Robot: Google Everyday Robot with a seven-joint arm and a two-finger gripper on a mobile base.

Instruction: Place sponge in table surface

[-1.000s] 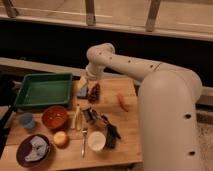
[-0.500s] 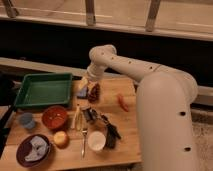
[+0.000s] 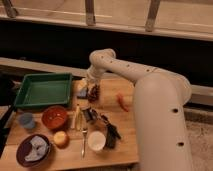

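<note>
The light-brown wooden table surface (image 3: 127, 135) fills the lower middle of the camera view. My white arm reaches from the lower right up and over to the table's back. My gripper (image 3: 93, 92) hangs low over the wood just right of the green tray. A small pale yellow and blue-grey block, the sponge (image 3: 81, 88), sits right beside the gripper on its left, at the tray's right edge. I cannot tell whether the gripper touches it; it rests on the wood.
A green tray (image 3: 44, 90) stands at the back left. Near the front are an orange bowl (image 3: 55, 116), a blue cup (image 3: 26, 120), a purple bowl with a cloth (image 3: 34, 150), a white cup (image 3: 96, 141), cutlery and a dark object (image 3: 111, 132). An orange item (image 3: 122, 101) lies by the arm.
The arm's upper links have shifted slightly. The gripper has moved down a little beside the tray's right edge.
</note>
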